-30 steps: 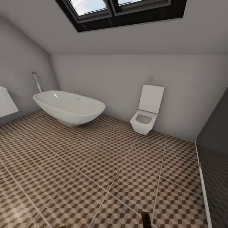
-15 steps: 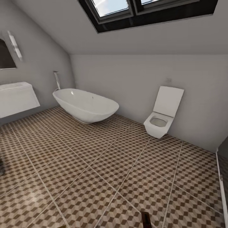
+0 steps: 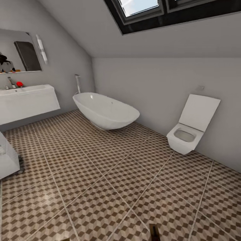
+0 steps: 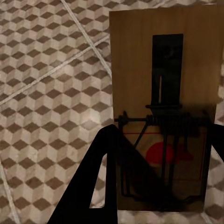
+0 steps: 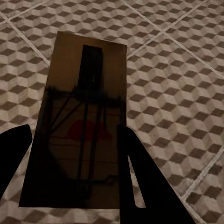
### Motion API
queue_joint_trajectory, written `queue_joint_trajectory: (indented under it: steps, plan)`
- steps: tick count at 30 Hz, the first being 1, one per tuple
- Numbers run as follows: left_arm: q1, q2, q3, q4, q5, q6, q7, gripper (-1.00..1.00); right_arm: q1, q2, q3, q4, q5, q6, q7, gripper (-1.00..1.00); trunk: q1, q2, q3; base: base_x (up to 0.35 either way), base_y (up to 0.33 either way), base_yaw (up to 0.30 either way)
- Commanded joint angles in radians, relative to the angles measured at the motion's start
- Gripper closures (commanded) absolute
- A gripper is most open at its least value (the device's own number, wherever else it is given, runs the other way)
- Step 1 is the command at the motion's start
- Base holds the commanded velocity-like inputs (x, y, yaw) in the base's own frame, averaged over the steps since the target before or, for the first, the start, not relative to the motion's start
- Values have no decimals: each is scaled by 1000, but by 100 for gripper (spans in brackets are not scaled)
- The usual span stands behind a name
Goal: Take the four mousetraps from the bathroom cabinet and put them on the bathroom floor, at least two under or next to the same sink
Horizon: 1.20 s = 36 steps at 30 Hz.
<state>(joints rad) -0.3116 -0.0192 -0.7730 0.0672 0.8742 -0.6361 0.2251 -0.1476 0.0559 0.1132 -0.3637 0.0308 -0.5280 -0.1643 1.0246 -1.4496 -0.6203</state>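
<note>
In the left wrist view, my left gripper (image 4: pixel 158 186) is shut on a mousetrap (image 4: pixel 163 70), a brown wooden board with dark wire and a red spot, held above the cube-patterned bathroom floor (image 4: pixel 46 93). My right gripper (image 5: pixel 77 186) is likewise shut on a second mousetrap (image 5: pixel 86 93), also above the tiles. The head view shows the white sink (image 3: pixel 28 100) on its boxy vanity at the far left wall, under a mirror. The bathroom floor (image 3: pixel 110 174) spreads between me and it. The cabinet is partly in view at the left edge.
An oval white bathtub (image 3: pixel 107 112) stands at the back wall beside the sink. A white toilet (image 3: pixel 187 134) hangs on the right wall. A low white block (image 3: pixel 6 160) juts in at the left edge. A skylight (image 3: pixel 157 10) sits overhead.
The head camera has swung to the left: the bathtub and toilet have slid right in the picture, and the sink, mirror and white block have come into view.
</note>
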Motion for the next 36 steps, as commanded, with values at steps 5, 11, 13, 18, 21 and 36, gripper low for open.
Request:
queue_joint_trajectory:
  steps: [5,11,13,18,21,36]
  plan:
    - [-1,-2,-6,4,-7,-2,13,100,0,-1,6,1,3,-1,-9,100,0,0,-1,281,-164,291]
    - [-1,-1,-6,4,-7,-2,13,100,0,-1,6,1,3,-1,-9,100,0,0,-1,299,-154,291]
    - [-1,-1,-6,4,-7,-2,13,100,0,-1,6,0,3,-1,-9,100,0,0,-1,324,-83,291]
    - [-1,-1,-6,4,-7,-2,13,100,0,-1,6,1,3,-1,-9,100,0,0,-1,335,-26,291]
    - [-1,-1,-6,3,-7,-2,13,100,0,-1,6,1,3,-1,-9,100,0,0,-1,340,-6,291]
    - [-1,-2,-6,4,-7,-2,13,100,0,1,6,1,3,-1,-9,100,0,0,-1,341,-1,291]
